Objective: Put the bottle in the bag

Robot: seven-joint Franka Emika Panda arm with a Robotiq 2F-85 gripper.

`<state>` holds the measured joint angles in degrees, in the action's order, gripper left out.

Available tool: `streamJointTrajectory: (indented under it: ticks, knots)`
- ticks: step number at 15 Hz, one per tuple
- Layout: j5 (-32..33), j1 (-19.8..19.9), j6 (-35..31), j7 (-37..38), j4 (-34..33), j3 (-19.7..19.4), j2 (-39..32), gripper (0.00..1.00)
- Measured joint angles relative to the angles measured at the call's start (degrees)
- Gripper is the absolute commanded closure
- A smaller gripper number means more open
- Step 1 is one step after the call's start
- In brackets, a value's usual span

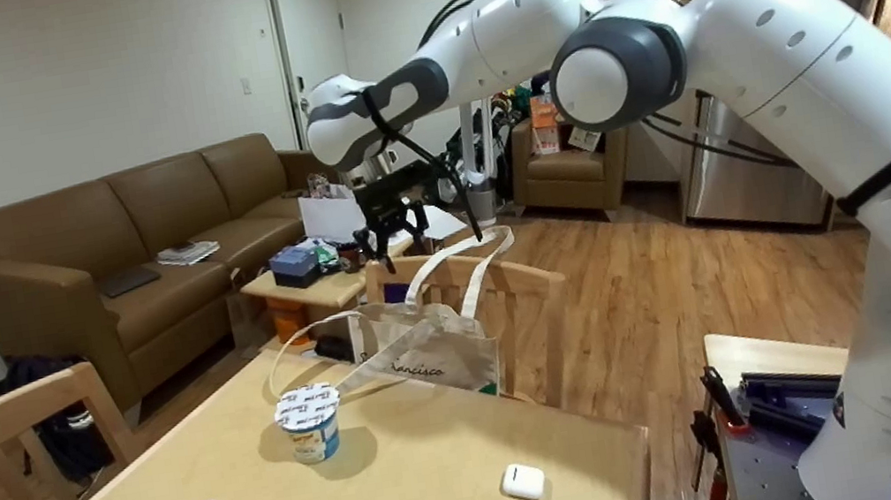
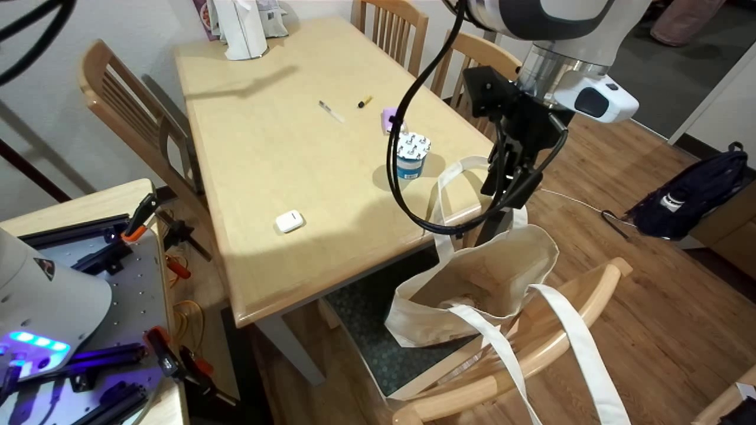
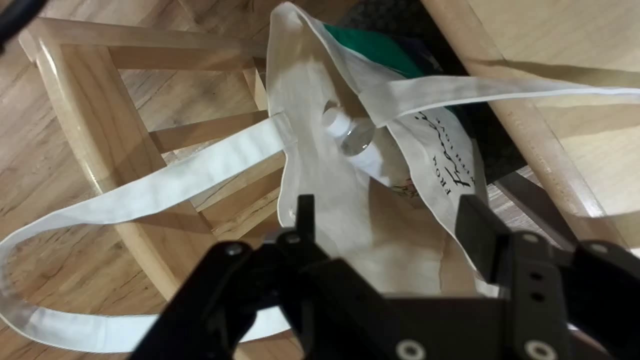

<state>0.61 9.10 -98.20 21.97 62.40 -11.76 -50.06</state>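
Gripper spread wide, holding nothing — hangs above the bag. Bottle inside, toward the far end in wrist view. Release looks done; best rise straight up — clear of left handle and right handle — before swinging off.

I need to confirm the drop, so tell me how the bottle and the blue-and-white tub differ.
Place: the bottle is inside the bag; the tub stands upright on the table.
Look: the bottle shows a clear shoulder and white cap; the tub has a patterned lid.
Shared: both are closed, and the open pincer holds neither.
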Motion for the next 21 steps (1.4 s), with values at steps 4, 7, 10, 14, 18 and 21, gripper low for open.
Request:
streamJointTrajectory:
  ticks: [4, 7, 10, 14, 18, 21]
  knots:
    - [-2.19, 1.15, 0.50, 0.05, -2.48, 0.38, -0.18, 0.00]
    - [-6.55, 1.93, -1.88, -0.43, -3.00, 1.62, 1.26, 0.00]
    - [-8.15, 1.80, -6.72, -3.90, -2.93, 3.72, 3.45, 0.00]
    - [-7.66, -0.39, -12.26, -10.80, -1.53, 5.56, 6.69, 0.00]
    - [-5.60, -5.25, -18.00, -16.16, 4.52, 6.97, 11.53, 0.00]
    - [-4.91, -8.65, -20.30, -17.51, 11.48, 8.97, 16.06, 0.00]
